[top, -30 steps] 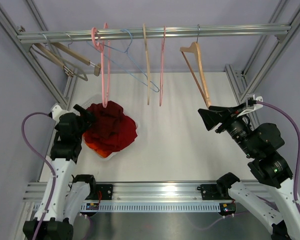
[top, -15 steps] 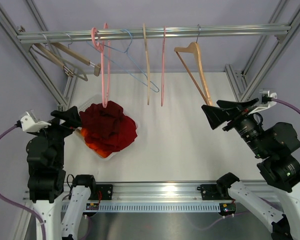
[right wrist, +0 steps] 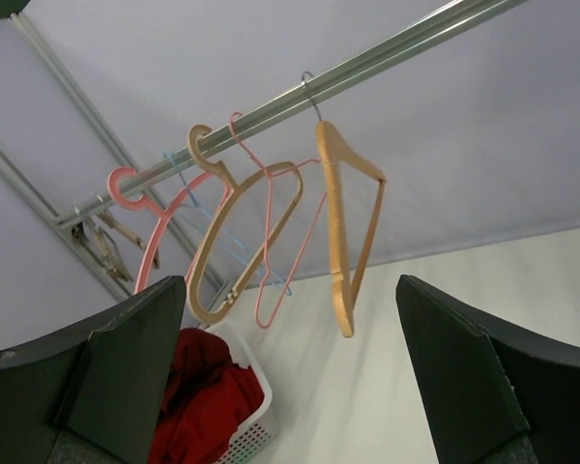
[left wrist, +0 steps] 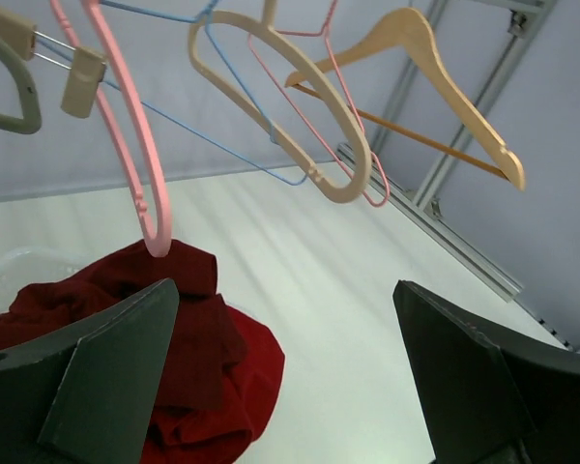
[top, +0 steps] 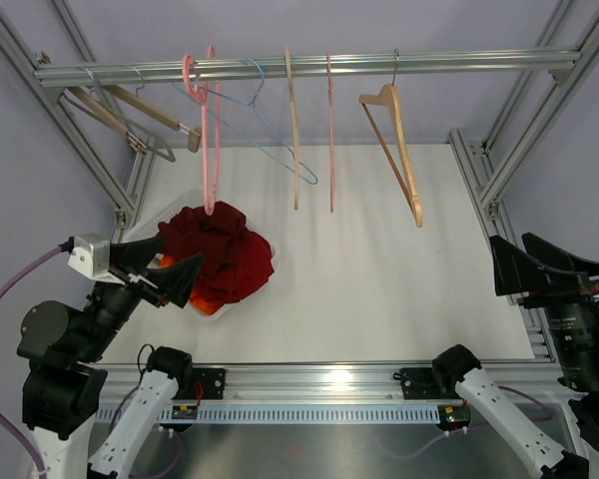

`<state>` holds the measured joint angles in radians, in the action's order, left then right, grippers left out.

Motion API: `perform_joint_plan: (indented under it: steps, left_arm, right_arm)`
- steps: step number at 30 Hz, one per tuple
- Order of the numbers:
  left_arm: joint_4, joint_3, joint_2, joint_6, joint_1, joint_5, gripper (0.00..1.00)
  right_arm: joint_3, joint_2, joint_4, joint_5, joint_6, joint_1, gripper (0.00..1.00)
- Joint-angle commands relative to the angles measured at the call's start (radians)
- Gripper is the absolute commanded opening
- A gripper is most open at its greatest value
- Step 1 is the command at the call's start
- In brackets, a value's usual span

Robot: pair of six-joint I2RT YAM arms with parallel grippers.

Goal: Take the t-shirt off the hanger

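T-shirt [top: 228, 254] heaped in basket [top: 177, 205], just ahead of left gripper [top: 177, 261], jaws apart, empty; right gripper [top: 499, 269] likewise spread, well apart.

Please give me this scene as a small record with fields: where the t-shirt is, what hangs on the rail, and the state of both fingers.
t-shirt: red t-shirt, heaped in the white basket on the table's left side; on no hanger
rail: carries pink plastic hanger, blue wire hanger, beige plastic hanger, pink wire hanger, wooden hanger; all bare
left fingers: open, holding nothing, beside the basket
right fingers: open, holding nothing, at the table's right edge
task state: the shirt appears to be off the hanger
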<state>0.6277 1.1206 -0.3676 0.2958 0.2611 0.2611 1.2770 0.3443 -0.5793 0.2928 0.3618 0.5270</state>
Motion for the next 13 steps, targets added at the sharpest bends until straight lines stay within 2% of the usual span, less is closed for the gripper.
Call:
perform_joint_plan:
  steps: [1,6,13]
  left_arm:
    - [0.021,0.028,0.065,-0.063,0.012,0.098,0.99]
    - [0.023,-0.016,0.119,-0.064,0.012,0.058,0.99]
    - [0.021,-0.005,0.136,-0.049,0.012,-0.037,0.99]
  right_arm:
    - [-0.068,-0.059,-0.060,0.135,-0.015,-0.004,1.00]
    - [-0.175,-0.152,-0.056,0.135,0.005,-0.004,1.00]
    - [-0.268,-0.235,0.065,0.132,0.023,-0.004,0.99]
